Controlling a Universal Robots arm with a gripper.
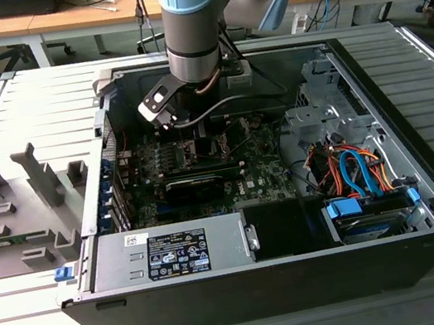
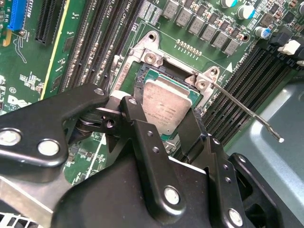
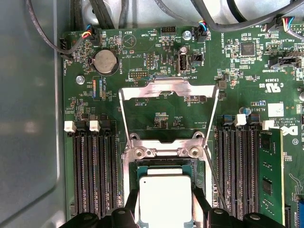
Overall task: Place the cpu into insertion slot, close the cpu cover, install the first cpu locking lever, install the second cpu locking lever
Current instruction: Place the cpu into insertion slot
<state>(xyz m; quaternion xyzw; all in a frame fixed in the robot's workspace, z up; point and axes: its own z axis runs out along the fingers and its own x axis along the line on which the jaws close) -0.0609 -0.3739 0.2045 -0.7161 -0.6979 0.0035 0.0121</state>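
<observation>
A blue-and-grey robot arm [image 1: 191, 15] reaches down into an open black desktop computer case [image 1: 427, 209] lying on its side on a grey slatted metal bench [image 1: 14, 106]. Its black pincer [image 1: 195, 133] hangs low over the green circuit board [image 1: 256, 168] near the case's far wall.

In both wrist views the pincer [image 2: 164, 116] [image 3: 166, 209] is clenched on the small, flat, square cpu with a silver-grey metal top [image 2: 164, 104] [image 3: 165, 194]. One black finger [image 3: 132, 209] presses against one edge and the other finger against the opposite edge. The cpu lies level within the metal rim of the square insertion slot [image 2: 134, 66] [image 3: 135, 175], with the slot's dark edge showing along the chip's far side. Whether it is fully seated cannot be told.

The cpu cover, a thin silvery metal frame with a square window [image 3: 168, 89], stands swung open beyond the slot and hinged at its far rim, with green board showing through the window. A thin metal locking lever [image 2: 242, 107] [image 3: 212, 175] is unlatched; in the second wrist view it slants from the slot's corner out over the long black memory slots [image 2: 237, 85].

More black memory slots [image 3: 90, 171] flank the insertion slot on both sides, and a round silver coin battery [image 3: 105, 61] sits on the board past the open cover. On the exterior view's left, grey moulded fixtures [image 1: 28, 187] stand on the bench beside the case.
</observation>
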